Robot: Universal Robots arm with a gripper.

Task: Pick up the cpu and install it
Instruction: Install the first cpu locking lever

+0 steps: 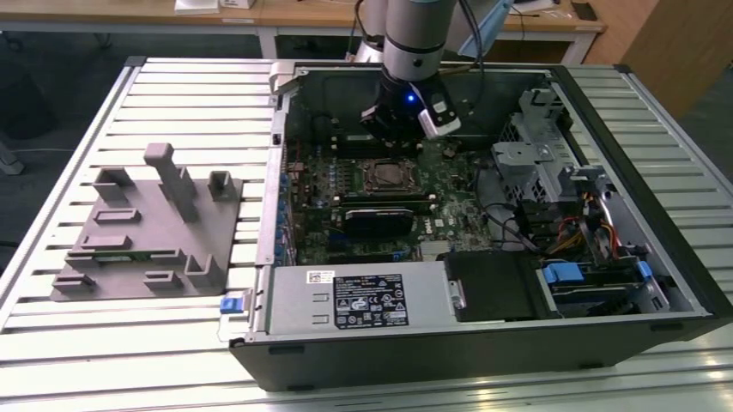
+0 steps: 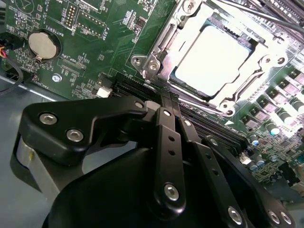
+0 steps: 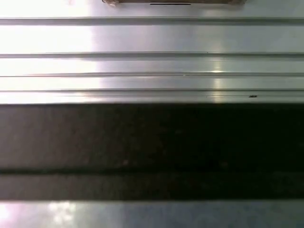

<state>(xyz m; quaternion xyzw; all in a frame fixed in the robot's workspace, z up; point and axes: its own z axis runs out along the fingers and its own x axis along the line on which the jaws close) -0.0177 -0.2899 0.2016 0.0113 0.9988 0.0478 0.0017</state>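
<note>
The cpu [image 2: 213, 59] lies flat inside the socket frame [image 2: 159, 54] on the green motherboard [image 2: 95, 42], its pale metal top glaring under the light in the second wrist view. The gripper [image 2: 166, 102] hangs just short of that socket frame, beside one of its edges and above a dark slot, its black fingers [image 2: 167, 142] drawn close together with nothing between them. A round coin battery [image 2: 44, 45] sits on the motherboard well away from the socket frame. In the exterior view the arm [image 1: 410, 51] reaches down into the open computer case [image 1: 481, 343], ending near the socket frame [image 1: 390, 176]. Outside the case, on the slatted worktop [image 1: 69, 360], a grey plastic block [image 1: 149, 232] with upright posts stands far from the socket frame.
</note>
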